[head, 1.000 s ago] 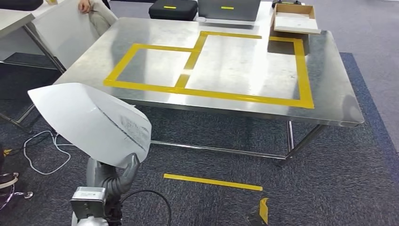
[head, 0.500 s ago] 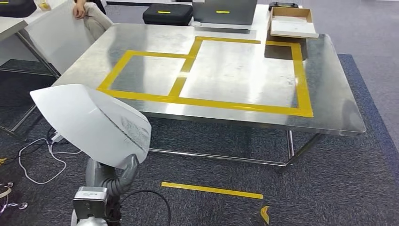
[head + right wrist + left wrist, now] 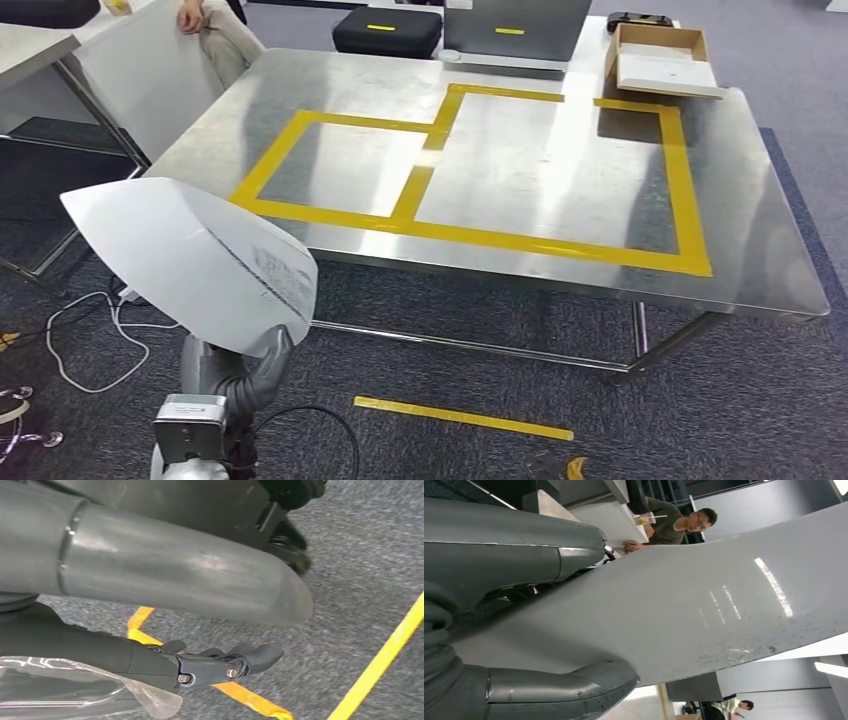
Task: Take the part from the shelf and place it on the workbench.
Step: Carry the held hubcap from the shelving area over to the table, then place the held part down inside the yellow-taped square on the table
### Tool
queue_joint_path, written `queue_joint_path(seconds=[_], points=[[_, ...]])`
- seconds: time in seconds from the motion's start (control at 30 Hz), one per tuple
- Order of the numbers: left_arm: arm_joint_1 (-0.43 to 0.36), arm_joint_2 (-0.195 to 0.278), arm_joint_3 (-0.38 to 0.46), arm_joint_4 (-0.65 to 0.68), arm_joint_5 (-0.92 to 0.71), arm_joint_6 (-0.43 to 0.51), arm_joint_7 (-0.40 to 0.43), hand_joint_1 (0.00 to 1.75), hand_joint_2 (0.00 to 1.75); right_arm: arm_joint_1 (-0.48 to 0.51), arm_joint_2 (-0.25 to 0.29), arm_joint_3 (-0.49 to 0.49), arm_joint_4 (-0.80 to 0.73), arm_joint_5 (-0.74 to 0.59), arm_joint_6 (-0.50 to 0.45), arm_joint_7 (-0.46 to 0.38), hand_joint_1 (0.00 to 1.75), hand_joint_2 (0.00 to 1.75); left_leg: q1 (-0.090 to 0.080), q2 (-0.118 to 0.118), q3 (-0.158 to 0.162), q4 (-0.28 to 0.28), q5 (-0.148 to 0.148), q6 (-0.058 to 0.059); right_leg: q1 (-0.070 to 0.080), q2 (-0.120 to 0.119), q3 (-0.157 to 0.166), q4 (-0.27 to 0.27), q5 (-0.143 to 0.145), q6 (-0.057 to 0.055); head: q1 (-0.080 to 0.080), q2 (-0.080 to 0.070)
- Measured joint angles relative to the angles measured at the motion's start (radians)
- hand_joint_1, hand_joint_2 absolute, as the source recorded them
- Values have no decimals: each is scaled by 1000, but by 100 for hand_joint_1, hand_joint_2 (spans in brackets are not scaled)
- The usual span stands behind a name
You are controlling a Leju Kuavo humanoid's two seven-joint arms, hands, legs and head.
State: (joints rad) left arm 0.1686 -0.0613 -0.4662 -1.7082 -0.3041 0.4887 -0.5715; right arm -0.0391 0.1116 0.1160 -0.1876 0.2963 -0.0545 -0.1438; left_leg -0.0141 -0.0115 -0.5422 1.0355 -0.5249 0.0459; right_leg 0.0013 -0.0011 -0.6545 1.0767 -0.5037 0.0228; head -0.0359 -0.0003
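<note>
My left hand (image 3: 238, 368) holds a large white curved sheet part (image 3: 190, 260) upright at the lower left of the head view, over the carpet in front of the workbench. In the left wrist view the part (image 3: 704, 605) is clamped between the thick grey thumb (image 3: 574, 690) and the fingers (image 3: 524, 555). The steel workbench (image 3: 560, 170) carries two rectangles of yellow tape and stands ahead and to the right of the part. My right hand (image 3: 200, 665) hangs over the carpet with its fingers stretched out and nothing in them.
A cardboard box (image 3: 665, 62) sits on the bench's far right corner, with a black case (image 3: 388, 30) and a grey case (image 3: 515, 28) along the far edge. A person (image 3: 205, 25) sits at the far left. White cables (image 3: 85, 335) and a yellow tape strip (image 3: 462, 418) lie on the floor.
The whole head picture has shifted, so the camera moved: the workbench now appears further right and slightly lower. The part stays in my left hand in the same pose.
</note>
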Motion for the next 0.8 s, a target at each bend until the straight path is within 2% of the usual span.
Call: queue_joint_path(seconds=[0.03, 0.1, 0.17, 0.2, 0.23, 0.3, 0.33, 0.37, 0.4, 0.47, 0.53, 0.6, 0.67, 0.7, 0.73, 0.8], points=[[0, 0, 0, 0, 0, 0, 0, 175, 175, 0, 0, 0, 0, -1, 1, 1, 0, 0, 0, -1, 2, -1, -6, -5, 4, 0, 11, -30, 15, -7, 0, 0], [0, 0, 0, 0, -1, 0, 0, 175, 175, 2, -1, 0, 1, -1, 2, 3, 0, 0, 2, -2, 8, 4, -6, -17, 8, 1, 26, -49, 15, -17, 0, 0], [0, 0, 1, 0, -2, 0, -1, 175, 175, 4, -2, -1, 1, -2, 3, 3, 0, 0, 2, -1, 13, 28, -10, -28, 3, 1, 52, -62, 28, -27, -3, 0], [-2, 0, 1, 0, -2, 0, -1, 175, 175, 4, -2, -2, 1, -3, 3, 3, 0, 0, 4, 0, 3, 57, -22, -34, 0, 1, 66, -65, 29, -30, -5, 0], [-3, 0, 1, 0, -2, 0, -1, 175, 175, 3, -2, -3, 1, -3, 3, 3, 0, 0, 7, 1, -19, 102, -43, -40, -2, 0, 73, -67, 25, -32, -8, 0], [-4, 2, 0, 0, -2, 0, -1, 175, 175, 2, -2, -3, 1, -4, 6, 3, 0, 0, 14, 2, -87, 210, -96, -52, -4, 0, 82, -67, 15, -33, -10, 0], [-3, 2, 0, 0, -2, 0, -1, 175, 175, 3, -2, -4, 1, -4, 8, 3, 0, 0, 18, 2, -114, 243, -112, -56, -5, 0, 88, -67, 9, -31, -10, 0], [-3, 2, 0, 0, -2, 0, -1, 175, 175, 4, -2, -4, 1, -4, 11, 4, 0, 0, 21, 2, -128, 248, -110, -60, -6, 1, 96, -67, 2, -29, -10, 0], [-3, 2, 0, 0, -2, 1, -1, 175, 175, 5, -2, -5, 1, -4, 14, 4, 0, 0, 24, 3, -126, 220, -85, -63, -8, 1, 105, -67, -5, -25, -10, 0], [-3, 2, 0, 0, -4, 1, -2, 175, 175, 5, -2, -7, 1, -5, 19, 4, 0, 0, 28, 5, -93, 104, 3, -68, -12, 2, 122, -67, -20, -15, -10, 0], [-4, 2, 0, 0, -6, 1, -2, 175, 175, 3, -2, -8, 1, -6, 21, 4, 0, 0, 25, 8, -72, 24, 33, -60, -13, 2, 131, -68, -33, -2, -12, 0], [-3, 2, 1, 0, -7, 2, -2, 175, 175, 2, -2, -9, 1, -6, 21, 3, 0, 0, 21, 8, -71, 8, 26, -39, -12, 2, 140, -67, -36, 16, -12, 0], [-3, 1, 1, 0, -8, 3, -3, 175, 175, 2, -2, -9, 1, -6, 22, 2, 0, 0, 23, 7, -54, 1, 40, -21, -13, 0, 141, -55, -41, 29, -10, 0], [-4, 1, 1, 0, -8, 4, -3, 175, 175, 0, -2, -9, 1, -6, 22, 2, 0, 0, 23, 8, -45, -1, 39, -14, -14, 0, 128, -31, -50, 32, -8, 0], [-5, 0, 2, 0, -8, 4, -3, 175, 175, -2, -2, -9, 1, -6, 22, 2, 0, 0, 23, 8, -37, -2, 36, -9, -14, 0, 101, 15, -65, 32, -5, 0], [-7, 0, 2, 0, -8, 4, -3, 175, 175, -5, -2, -9, 1, -6, 22, 1, 0, 0, 19, 8, -30, -2, 26, -2, -14, 0, 19, 143, -109, 31, -1, 0]])
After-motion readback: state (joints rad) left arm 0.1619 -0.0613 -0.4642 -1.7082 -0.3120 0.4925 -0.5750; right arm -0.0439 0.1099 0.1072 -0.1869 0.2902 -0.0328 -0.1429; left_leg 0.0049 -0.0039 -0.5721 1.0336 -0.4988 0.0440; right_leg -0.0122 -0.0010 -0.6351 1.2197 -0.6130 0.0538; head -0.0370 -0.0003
